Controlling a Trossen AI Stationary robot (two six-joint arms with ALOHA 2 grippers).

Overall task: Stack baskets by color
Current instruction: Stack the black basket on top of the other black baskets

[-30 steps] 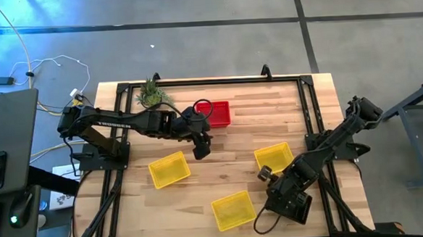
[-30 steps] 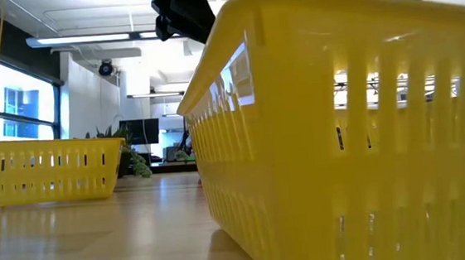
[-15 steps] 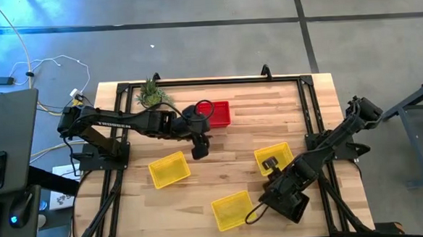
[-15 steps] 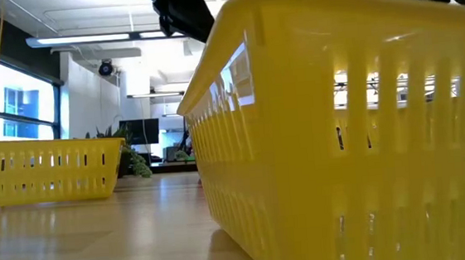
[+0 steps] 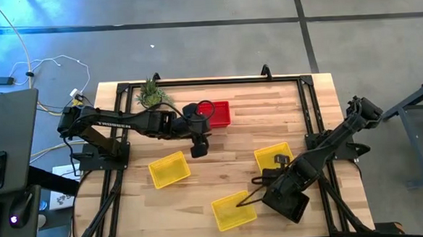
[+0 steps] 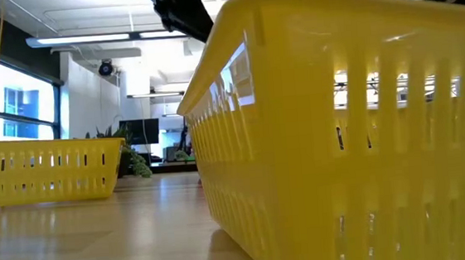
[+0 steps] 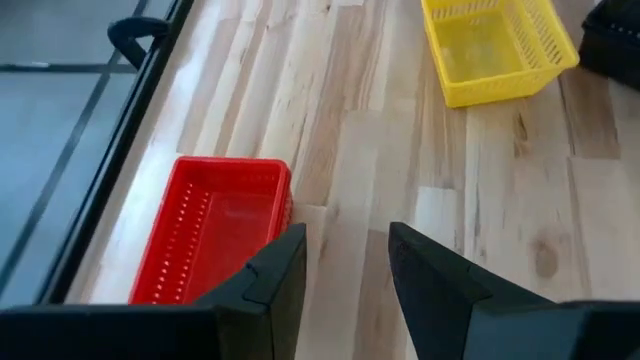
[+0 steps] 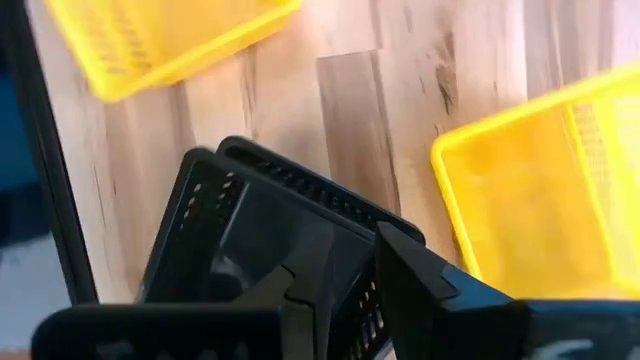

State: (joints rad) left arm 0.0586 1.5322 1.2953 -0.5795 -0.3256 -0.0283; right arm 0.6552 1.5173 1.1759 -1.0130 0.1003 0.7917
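Right wrist view: black basket (image 8: 270, 220) below right end effector (image 8: 345, 262).

wooden table (image 5: 234, 143): three yellow baskets (image 5: 169, 169), red basket (image 5: 215, 112), potted plant (image 5: 151, 93).

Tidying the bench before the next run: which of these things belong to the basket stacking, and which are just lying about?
Job: red basket; three yellow baskets; black basket under right gripper.
Lying about: potted plant; floor cables.
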